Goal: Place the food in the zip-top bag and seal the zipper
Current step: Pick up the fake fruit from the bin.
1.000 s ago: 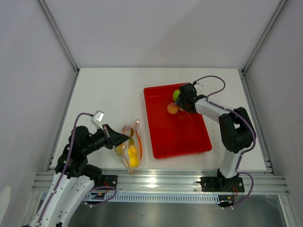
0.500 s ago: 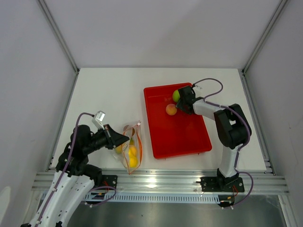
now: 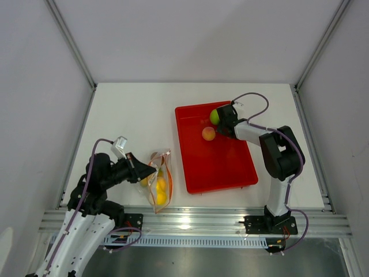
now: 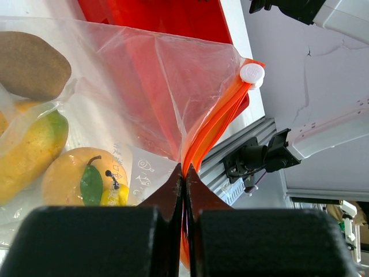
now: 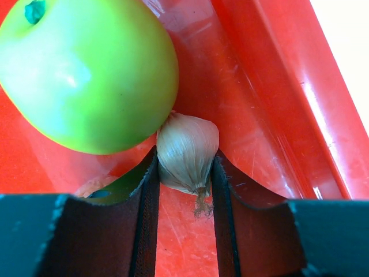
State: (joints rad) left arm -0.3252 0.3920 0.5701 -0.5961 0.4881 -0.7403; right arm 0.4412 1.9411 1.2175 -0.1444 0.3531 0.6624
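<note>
Left gripper (image 4: 183,173): jaws together, pinching the bag (image 4: 173,86) at its orange zipper strip (image 4: 216,127).
Right gripper (image 5: 184,167): jaws clamped on the beige piece (image 5: 187,150), one each side.
Green apple (image 5: 86,75): just beyond the right jaws, touching that piece, in the red tray (image 5: 259,86).
Bag: clear, crinkled, fruit (image 4: 81,176) inside, ahead of the left jaws.

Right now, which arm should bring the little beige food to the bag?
Right: the right gripper holds the beige piece in the red tray. The left gripper is shut on the bag's zipper.
</note>
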